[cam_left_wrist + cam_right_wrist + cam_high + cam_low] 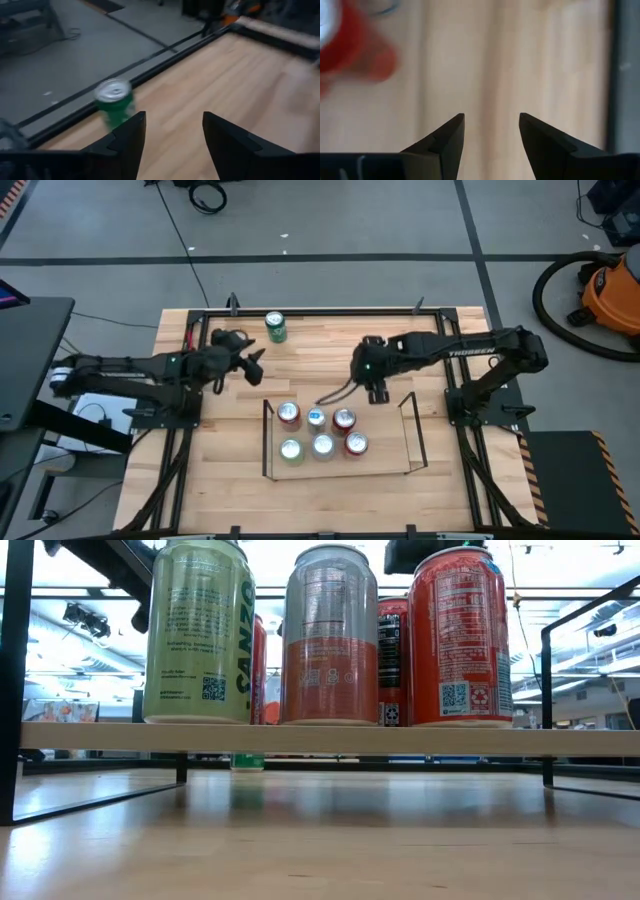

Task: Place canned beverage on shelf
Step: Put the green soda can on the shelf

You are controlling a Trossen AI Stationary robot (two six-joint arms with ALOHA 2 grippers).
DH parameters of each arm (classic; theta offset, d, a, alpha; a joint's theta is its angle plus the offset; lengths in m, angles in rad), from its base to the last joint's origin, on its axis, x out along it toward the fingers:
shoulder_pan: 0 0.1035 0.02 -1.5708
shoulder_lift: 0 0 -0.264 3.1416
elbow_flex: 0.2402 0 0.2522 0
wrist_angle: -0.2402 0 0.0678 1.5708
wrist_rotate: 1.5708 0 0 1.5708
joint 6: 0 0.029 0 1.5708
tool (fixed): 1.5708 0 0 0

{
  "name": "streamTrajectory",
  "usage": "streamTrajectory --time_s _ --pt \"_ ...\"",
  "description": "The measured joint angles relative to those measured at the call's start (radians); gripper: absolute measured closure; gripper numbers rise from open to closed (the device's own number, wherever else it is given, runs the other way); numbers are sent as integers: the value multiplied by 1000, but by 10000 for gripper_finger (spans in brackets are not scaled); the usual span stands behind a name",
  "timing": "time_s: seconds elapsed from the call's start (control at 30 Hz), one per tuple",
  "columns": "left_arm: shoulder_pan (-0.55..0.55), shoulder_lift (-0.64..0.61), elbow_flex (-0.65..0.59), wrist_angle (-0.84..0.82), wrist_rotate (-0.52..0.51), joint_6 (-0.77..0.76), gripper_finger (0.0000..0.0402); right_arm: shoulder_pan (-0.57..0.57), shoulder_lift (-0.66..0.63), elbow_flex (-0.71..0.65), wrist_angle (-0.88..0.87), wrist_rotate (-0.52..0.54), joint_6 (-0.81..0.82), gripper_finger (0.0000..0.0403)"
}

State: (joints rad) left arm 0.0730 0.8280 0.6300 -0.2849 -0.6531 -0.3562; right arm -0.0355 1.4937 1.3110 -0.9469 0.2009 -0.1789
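A green can (275, 327) stands upright on the table near its far edge; it also shows in the left wrist view (115, 102). My left gripper (258, 368) is open and empty, a little to the near left of that can, its fingers (131, 135) pointing toward the can. The shelf (266, 440) stands at the table's middle near side with several cans upright on its wood floor (320, 738). My right gripper (380, 393) is open and empty over the shelf's far side, pointing down; a red can (340, 45) shows beside it.
The large black frame (320, 310) borders the tabletop. The right part of the shelf floor (390, 440) is bare. Both arm bases stand at the table's left and right edges. An orange vacuum (610, 290) stands on the room floor beyond the table.
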Motion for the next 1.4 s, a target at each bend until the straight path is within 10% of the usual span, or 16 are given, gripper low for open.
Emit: streamTrajectory --time_s 0.67,1.4 --pt "578 318 0 225 622 382 54 -161 29 -50 160 -117 -4 132" --pt "678 658 1 574 677 472 53 -151 29 -49 286 -124 -12 96"
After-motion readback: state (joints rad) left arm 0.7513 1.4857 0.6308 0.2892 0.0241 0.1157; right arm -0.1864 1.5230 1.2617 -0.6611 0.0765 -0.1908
